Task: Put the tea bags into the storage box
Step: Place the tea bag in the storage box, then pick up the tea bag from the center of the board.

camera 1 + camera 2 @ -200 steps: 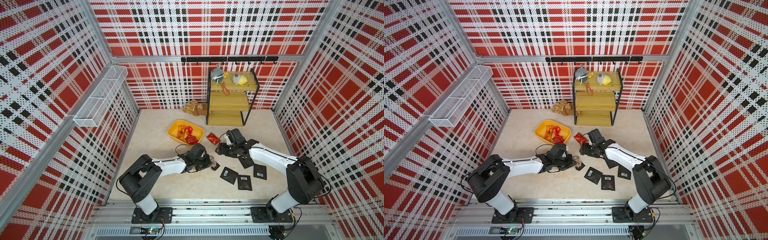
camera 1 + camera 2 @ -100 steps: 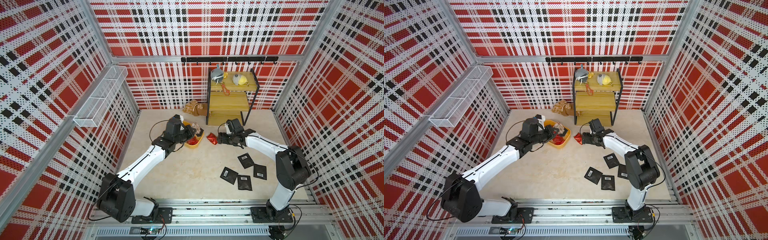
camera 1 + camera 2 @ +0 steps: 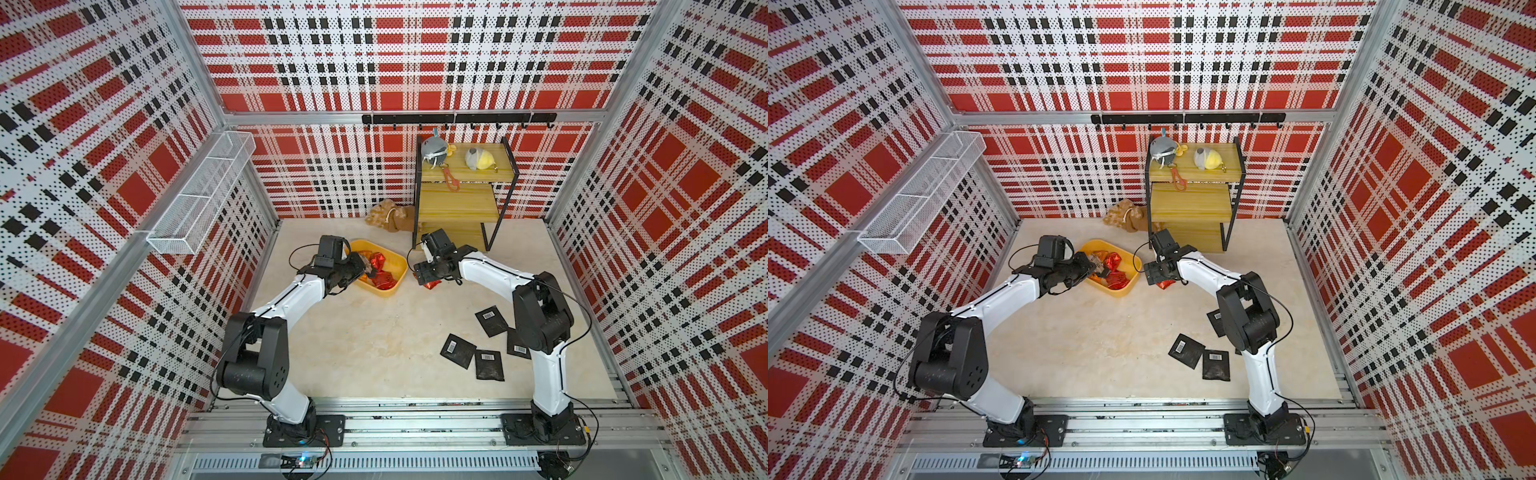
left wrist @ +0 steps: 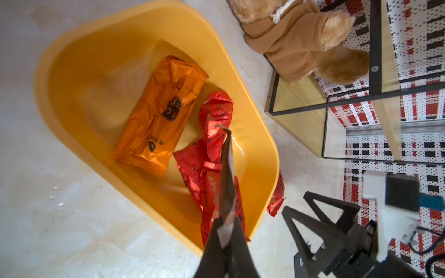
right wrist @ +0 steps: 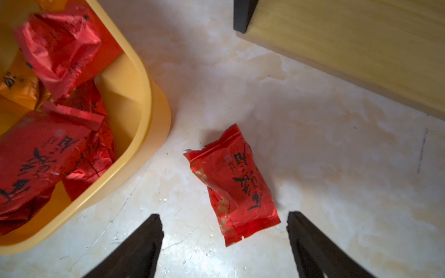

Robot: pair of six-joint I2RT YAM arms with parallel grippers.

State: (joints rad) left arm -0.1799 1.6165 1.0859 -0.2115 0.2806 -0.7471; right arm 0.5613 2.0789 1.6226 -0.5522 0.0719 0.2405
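Tea bags point(image 3: 380, 274) lie in three spots. Some red ones and an orange bag point(image 4: 159, 113) are in the box point(image 4: 96, 72). One red bag point(image 5: 236, 183) lies on the table point(image 5: 313, 144), just beside the box. Four black bags point(image 3: 457, 351) lie well apart from it, near the right arm's base.

The left claw point(image 4: 225, 231) is pinched tight on a thin bag point(image 4: 227, 168) hanging over the box. It should let go over the middle so the bag falls inside.

The right claw point(image 5: 222, 216) is spread wide and holds nothing, right over the red bag. I think it should go straight down, one finger on each side, squeeze the puffy middle, and not bump the box.
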